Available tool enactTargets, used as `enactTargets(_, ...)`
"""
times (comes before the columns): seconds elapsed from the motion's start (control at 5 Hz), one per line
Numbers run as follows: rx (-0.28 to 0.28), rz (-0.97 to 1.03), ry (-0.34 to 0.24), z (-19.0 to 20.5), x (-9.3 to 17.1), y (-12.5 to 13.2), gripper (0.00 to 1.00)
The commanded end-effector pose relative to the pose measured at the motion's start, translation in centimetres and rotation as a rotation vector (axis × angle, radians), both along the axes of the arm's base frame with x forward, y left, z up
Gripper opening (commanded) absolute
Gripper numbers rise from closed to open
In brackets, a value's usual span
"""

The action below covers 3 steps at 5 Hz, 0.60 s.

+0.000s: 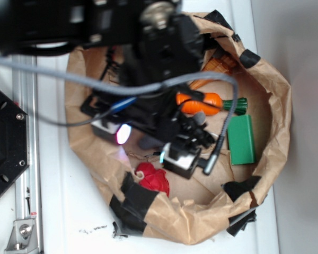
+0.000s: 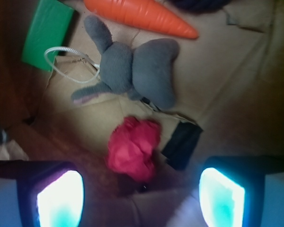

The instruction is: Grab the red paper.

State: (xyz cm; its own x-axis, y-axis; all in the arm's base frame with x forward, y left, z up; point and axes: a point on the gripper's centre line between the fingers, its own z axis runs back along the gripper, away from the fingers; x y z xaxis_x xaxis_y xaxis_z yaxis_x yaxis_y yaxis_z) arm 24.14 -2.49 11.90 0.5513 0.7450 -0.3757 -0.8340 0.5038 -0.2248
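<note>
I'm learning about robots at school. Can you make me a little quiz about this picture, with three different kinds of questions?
1. True or false: the end effector is already squeezing the red paper.
2. Which toy lies right next to the red paper in the wrist view? A) grey plush bunny B) yellow duck C) blue car
3. Fill in: everything sits inside a brown paper ____.

Key
1. False. Its fingers stand wide apart, and the paper lies between and beyond them, untouched.
2. A. The orange carrot and green block lie farther off.
3. Bag, patched with black tape.
</note>
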Motion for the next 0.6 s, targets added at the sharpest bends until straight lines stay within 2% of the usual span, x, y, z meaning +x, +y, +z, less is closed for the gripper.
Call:
enactTargets(0.0,-0.005,-0.045,0.042,-2.7,1.6,-1.2,1.00)
enactTargets(0.2,0.002,-0.097,0.077,-4.5,-0.2,-2.6,1.00)
enactTargets(0.4,-0.042,-0.178,0.117,-6.5,-3.5,-5.1,1.00)
